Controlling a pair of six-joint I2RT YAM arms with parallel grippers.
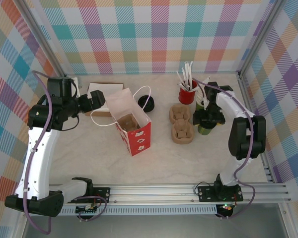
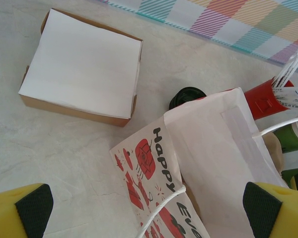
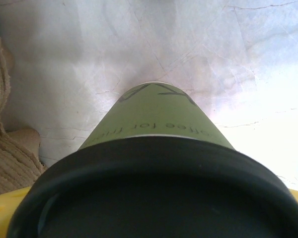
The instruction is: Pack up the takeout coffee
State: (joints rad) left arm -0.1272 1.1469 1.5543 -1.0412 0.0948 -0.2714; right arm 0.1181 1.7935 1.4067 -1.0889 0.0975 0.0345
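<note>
- On the tabletop (image 1: 89,158), the right arm is much the nearer to the takeout coffee (image 1: 205,130). The left arm stands well apart from it, on the far side of the paper bag (image 1: 134,126).
- Near the middle, the paper bag stands with its mouth open upward and what looks like a pulp cup holder (image 1: 128,121) inside. We judge this to be where the cup belongs, so the carry would run from the right side toward the robot's left.
- Between bag and cup lies one spare two-cup pulp holder (image 1: 181,124). We expect the carry to pass over it rather than through it.
- At the bag's back edge, the left end effector (image 1: 95,102) hovers with its fingers spread wide and nothing between them. Its wrist view looks down on the bag's white flank (image 2: 213,139).
- At the right, the right end effector (image 1: 207,119) sits directly over the takeout coffee, which stands on the tabletop just beside the spare pulp holder.
- From the right wrist, we see the olive-green wall (image 3: 159,114) run straight away from the camera down to the tabletop. The cup is therefore upright, its long axis vertical and in line with the approach.
- Yellow fingers (image 3: 2,203) show on either side of the black lid (image 3: 154,168), spread and straddling the cup. We cannot tell whether they touch it.
- Our judgement is that the next move is to close just under the lid, then lift straight up along that axis.
</note>
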